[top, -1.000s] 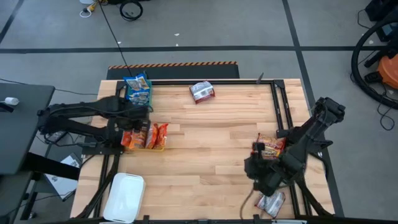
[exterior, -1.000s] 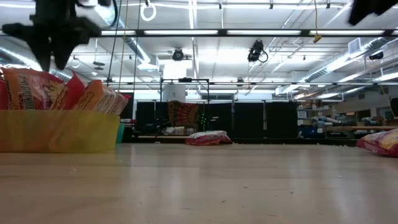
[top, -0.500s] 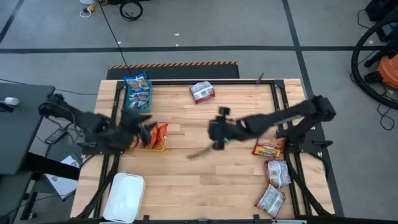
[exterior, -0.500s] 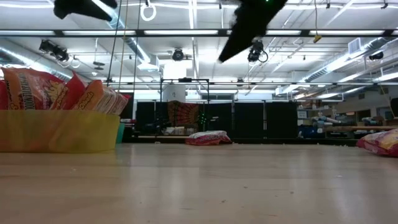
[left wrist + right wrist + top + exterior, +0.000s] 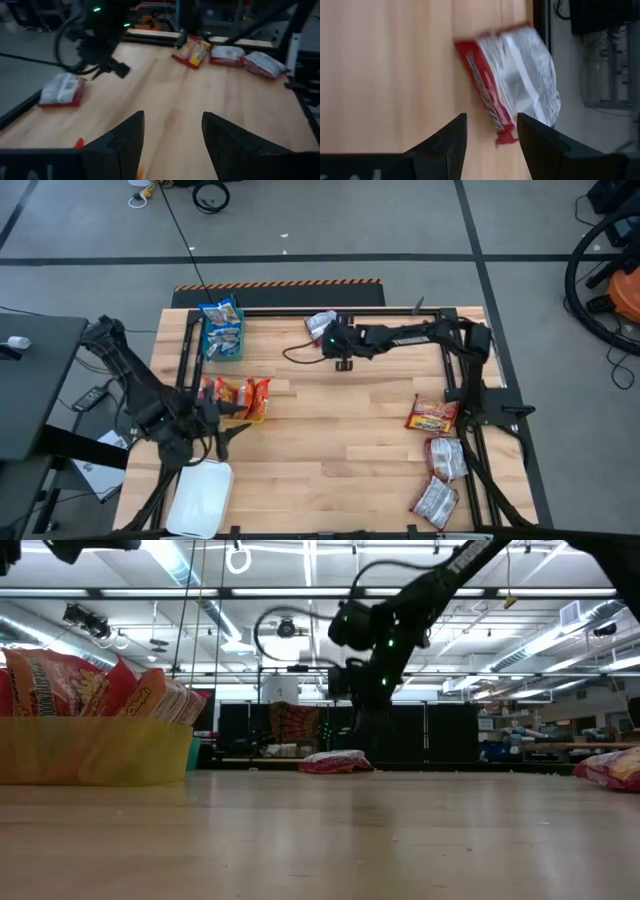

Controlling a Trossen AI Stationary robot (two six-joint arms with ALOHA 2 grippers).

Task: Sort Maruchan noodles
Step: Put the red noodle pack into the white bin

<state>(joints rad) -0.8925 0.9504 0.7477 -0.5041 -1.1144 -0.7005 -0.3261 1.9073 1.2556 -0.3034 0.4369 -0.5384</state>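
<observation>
Table: we work on a pale wooden plank tabletop (image 5: pixel 340 430) framed by dark rails, with sorting well under way.
Yellow bin: a yellow plastic bin (image 5: pixel 90 752) on the table's left side holds the orange-red crinkly noodle packets (image 5: pixel 238 395), standing on edge.
Teal bin: a teal plastic bin (image 5: pixel 223 340) at the far left corner holds the blue-and-white noodle packets (image 5: pixel 221 315).
White bin: a white plastic bin (image 5: pixel 200 496) waits at the near left edge; we see nothing in it.
Right arm: we reach across the far edge; the right gripper (image 5: pixel 491 145) hovers just above the silver-white packet with red print (image 5: pixel 322 325), fingers parted, holding nothing.
Left arm: the left gripper (image 5: pixel 172 142) sits near the yellow bin, raised well above the wood, fingers apart and empty.
Target packet: the silver-white packet lies flat near the table's far edge, alone, apart from both bins.
Other packets: one orange-red packet (image 5: pixel 432 417) and two more silver-white packets (image 5: pixel 445 460) lie along the right edge, unsorted.
Step in hand: we judge this a descent to pick the far silver-white packet.
Doing it well: we should centre the fingers across the packet's narrow width, come down square, and pinch the puffy middle rather than the slippery sealed edge.
Risk: the crinkly film may slide toward the rail if one finger lands first.
</observation>
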